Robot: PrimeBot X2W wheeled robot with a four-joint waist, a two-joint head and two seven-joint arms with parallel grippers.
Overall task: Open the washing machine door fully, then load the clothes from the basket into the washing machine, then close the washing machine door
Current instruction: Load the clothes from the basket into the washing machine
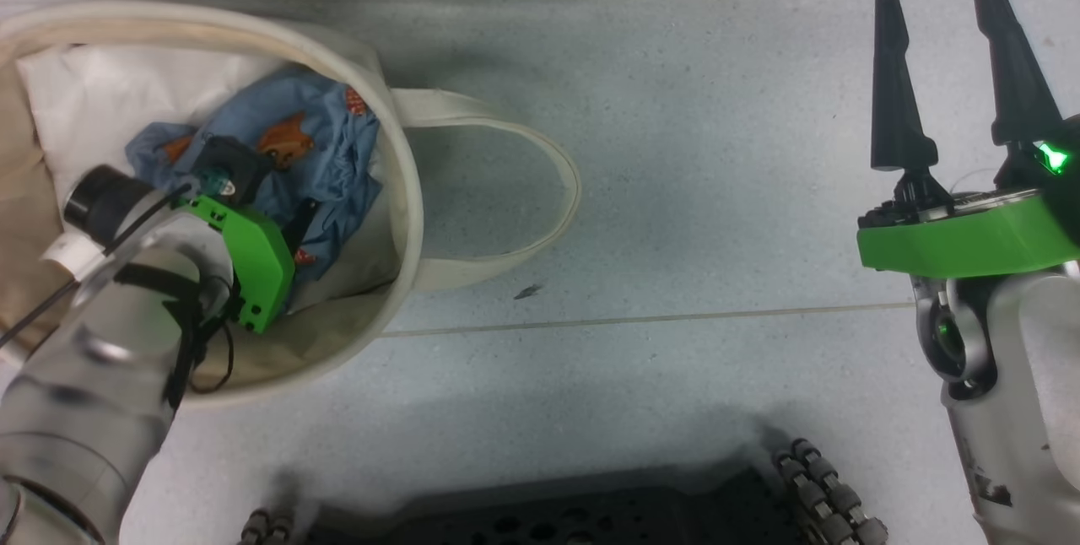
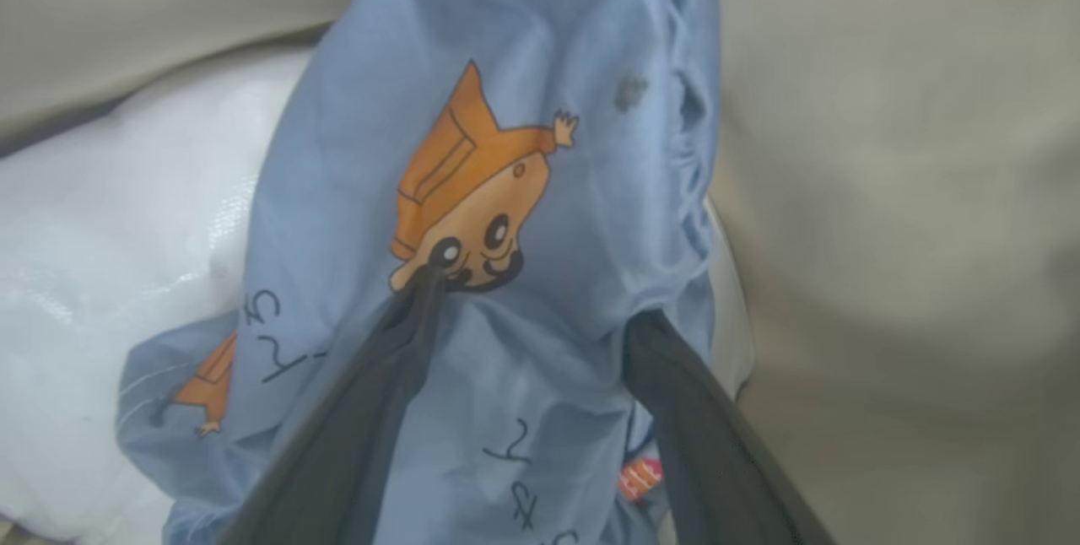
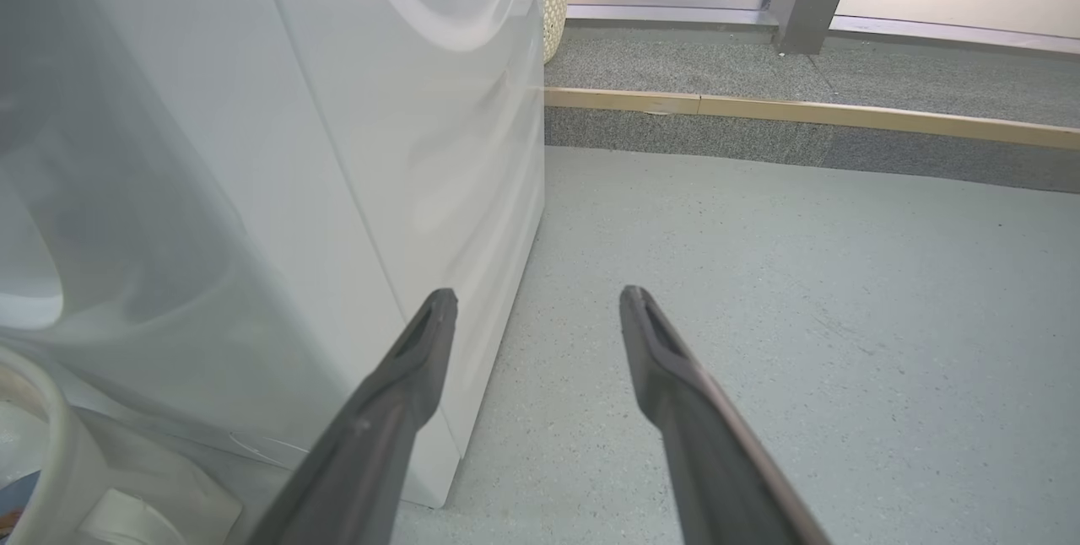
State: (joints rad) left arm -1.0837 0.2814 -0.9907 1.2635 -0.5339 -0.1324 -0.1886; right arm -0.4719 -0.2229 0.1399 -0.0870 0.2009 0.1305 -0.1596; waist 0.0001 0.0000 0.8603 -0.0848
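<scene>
We see the clothes (image 2: 354, 148) as thin, soft blue cloth, matt and creased, on white padding (image 2: 110, 233) with a faint woven sheen (plastic-like, as far as we can tell). The basket (image 1: 403, 191) is coarse cream canvas. The washing machine (image 3: 405, 148) has smooth, glossy white panels. The floor (image 3: 801, 317) looks matt and speckled, edged by a pale wood strip (image 3: 801, 113). The left gripper (image 2: 536, 299) and right gripper (image 3: 537, 294) have matt dark fingers.

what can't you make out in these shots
- Washer front: cut off by the edges of the head and right wrist views, so open or shut is unclear.
- Under the clothes: left wrist view, covered by the blue cloth.
- Basket, lower-left rim: head view, hidden by the left arm.
</scene>
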